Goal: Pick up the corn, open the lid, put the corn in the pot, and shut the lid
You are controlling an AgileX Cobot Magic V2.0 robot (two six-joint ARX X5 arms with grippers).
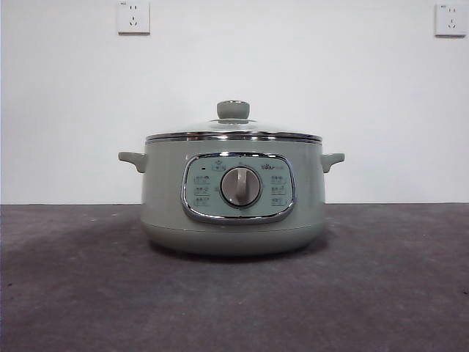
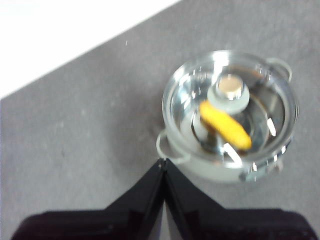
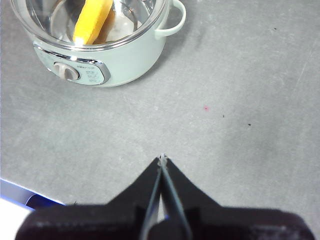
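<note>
Corn inside pot, glass lid seated on top; task looks done.
One corn, one pot, one lid. Left gripper and right gripper both empty, fingers pressed together, well clear above grey tabletop. Lid fragile, slippery; best taken by knob. Corn likely light, stiff.

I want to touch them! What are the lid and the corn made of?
The lid looks like clear glass with a shiny metal rim: in the left wrist view you see straight through it and it flashes bright reflections. Its knob looks like matte green plastic. The corn, lying inside the pot, looks like smooth yellow plastic, though the picture is too blurry to be sure.
</note>
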